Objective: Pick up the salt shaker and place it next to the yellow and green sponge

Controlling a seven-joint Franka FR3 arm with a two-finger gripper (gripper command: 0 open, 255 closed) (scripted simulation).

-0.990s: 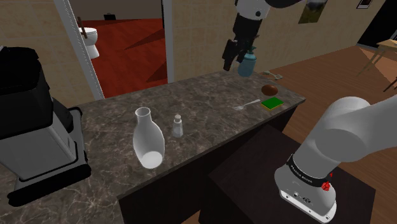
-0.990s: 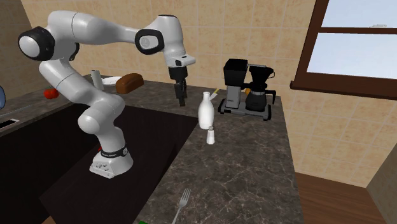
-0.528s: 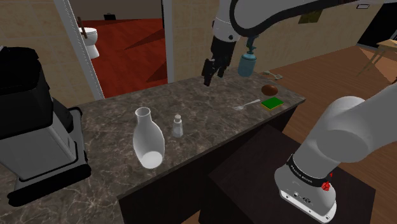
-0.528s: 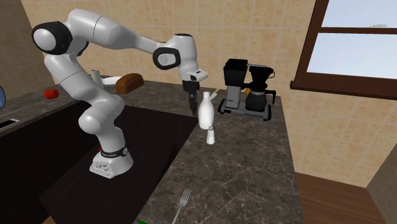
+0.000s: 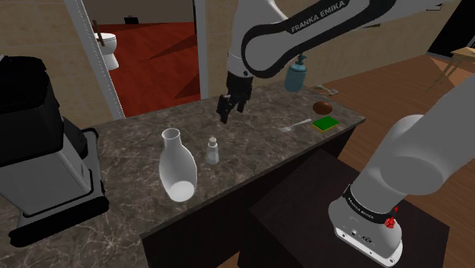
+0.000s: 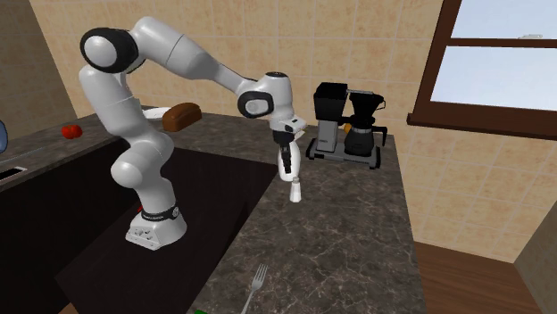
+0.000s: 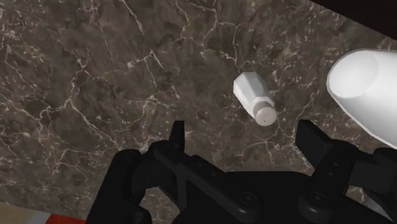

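The salt shaker (image 5: 212, 150) is small and white with a pale cap, upright on the dark marble counter (image 5: 259, 114) beside a tall white bottle (image 5: 176, 164). My black gripper (image 5: 224, 113) hangs open above the counter, a little beyond the shaker and not touching it. From the second exterior view the gripper (image 6: 286, 162) hovers just over the shaker (image 6: 295, 190), in front of the bottle. In the wrist view the shaker (image 7: 254, 97) lies ahead of the gripper (image 7: 243, 137), nearer one spread finger, with nothing between them. The green sponge (image 5: 326, 123) lies near the counter's end at the shoulder view's right.
A fork (image 5: 295, 126) and a brown round object (image 5: 323, 107) lie by the sponge, and a blue soap bottle (image 5: 295, 74) stands behind them. A black coffee machine (image 5: 38, 145) fills the counter's left end. The white bottle (image 7: 369, 89) stands close beside the gripper.
The arm has swung from near the blue soap bottle to the shoulder view's left and come down toward the salt shaker. The fingers stayed open; the shaker has not moved.
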